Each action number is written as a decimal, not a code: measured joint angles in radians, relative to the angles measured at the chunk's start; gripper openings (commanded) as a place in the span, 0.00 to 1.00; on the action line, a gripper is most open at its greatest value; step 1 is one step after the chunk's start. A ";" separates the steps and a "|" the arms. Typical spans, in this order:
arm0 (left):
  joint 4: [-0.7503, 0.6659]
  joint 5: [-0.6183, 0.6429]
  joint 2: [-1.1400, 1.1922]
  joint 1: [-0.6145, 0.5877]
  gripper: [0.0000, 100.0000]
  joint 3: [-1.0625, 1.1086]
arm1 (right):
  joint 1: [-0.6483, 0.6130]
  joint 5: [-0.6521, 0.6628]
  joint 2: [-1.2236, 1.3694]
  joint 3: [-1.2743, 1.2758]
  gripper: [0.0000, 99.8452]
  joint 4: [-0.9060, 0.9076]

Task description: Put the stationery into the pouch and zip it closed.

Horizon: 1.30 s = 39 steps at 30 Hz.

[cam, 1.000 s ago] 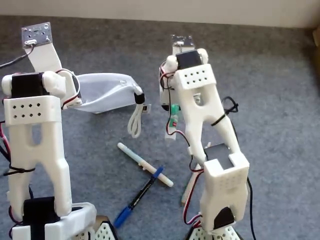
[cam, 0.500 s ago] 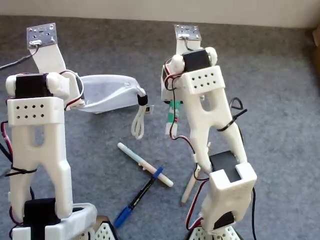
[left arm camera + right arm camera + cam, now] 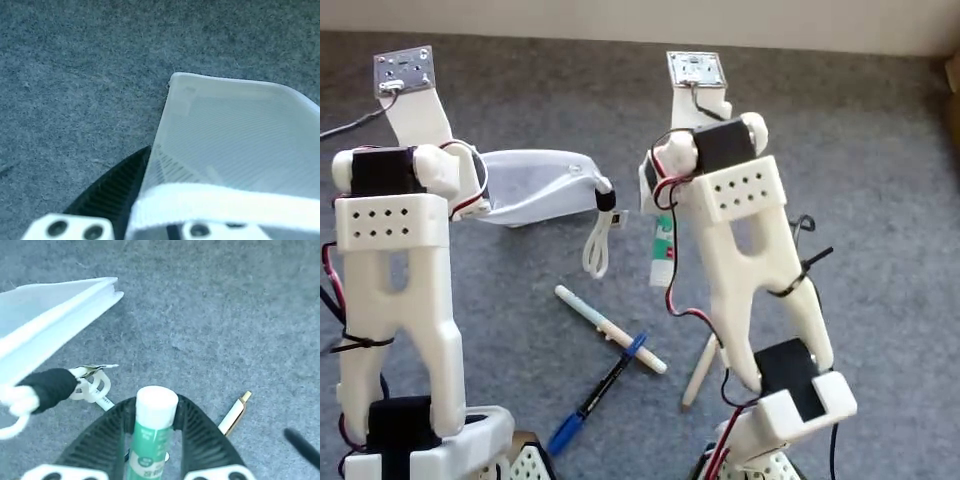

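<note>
A white mesh pouch point(image 3: 535, 185) is held up over the grey carpet at the back left, its black zip pull and white cord point(image 3: 597, 235) trailing toward the middle. My left gripper point(image 3: 159, 210) is shut on the pouch point(image 3: 235, 135) at its banded edge. My right gripper point(image 3: 663, 222) hovers just right of the cord, shut on a green-and-white glue stick point(image 3: 662, 248). In the right wrist view the glue stick point(image 3: 151, 435) sits upright between the black jaws, with the pouch point(image 3: 50, 322) and zip pull point(image 3: 50, 385) beyond it.
Three pens lie on the carpet near the front: a white one point(image 3: 608, 328), a blue-and-black one point(image 3: 597, 392) crossing over it, and a beige one point(image 3: 699, 372) beside the right arm's base. Open carpet point(image 3: 880, 180) spreads to the right.
The right arm has swung its elbow toward the front right and the glue stick has shifted slightly nearer. The left arm and the pouch edged right a little early on, then stayed put.
</note>
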 measured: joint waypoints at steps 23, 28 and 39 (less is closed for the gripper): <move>0.000 0.000 0.000 0.005 0.01 0.000 | -0.078 0.000 -0.542 0.496 0.01 -0.324; 0.000 -0.021 0.000 0.032 0.01 0.000 | -0.106 0.000 -0.641 0.623 0.01 -0.466; 0.000 -0.023 0.000 0.054 0.01 0.000 | -0.224 0.000 -0.758 0.717 0.01 -0.733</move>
